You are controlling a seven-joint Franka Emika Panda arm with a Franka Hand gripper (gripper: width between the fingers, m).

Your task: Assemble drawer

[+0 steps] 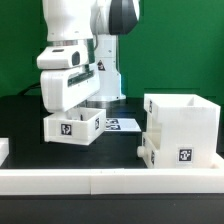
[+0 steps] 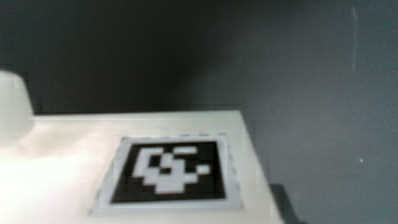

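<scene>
The gripper (image 1: 78,108) is seen in the left half of the exterior view, lowered onto a small white tray (image 1: 72,127); its fingertips are hidden behind the tray's rim, so it cannot be told whether they are spread or pressed onto a wall. The tray is open-topped and carries a black-and-white square tag (image 1: 67,127) on the face turned to the camera. Whether the tray is resting on the bench (image 1: 20,115) or is lifted just clear of it cannot be told.

In the wrist view a flat white surface (image 2: 71,150) fills the lower left of the frame, with a blurred square tag (image 2: 173,170) printed on it and dark background above; no fingers are shown there.

Behind the tray, near the centre of the exterior view, the marker board (image 1: 122,125) is seen lying flat. At the right of the frame the tall hollow box (image 1: 180,125) stands upright, open at the top, with a tag (image 1: 185,155) low on its front. A second, lower white part (image 1: 145,150) sits in its lower opening and sticks out at the left. A low white border rail (image 1: 110,180) runs across the lower part of the frame.
</scene>
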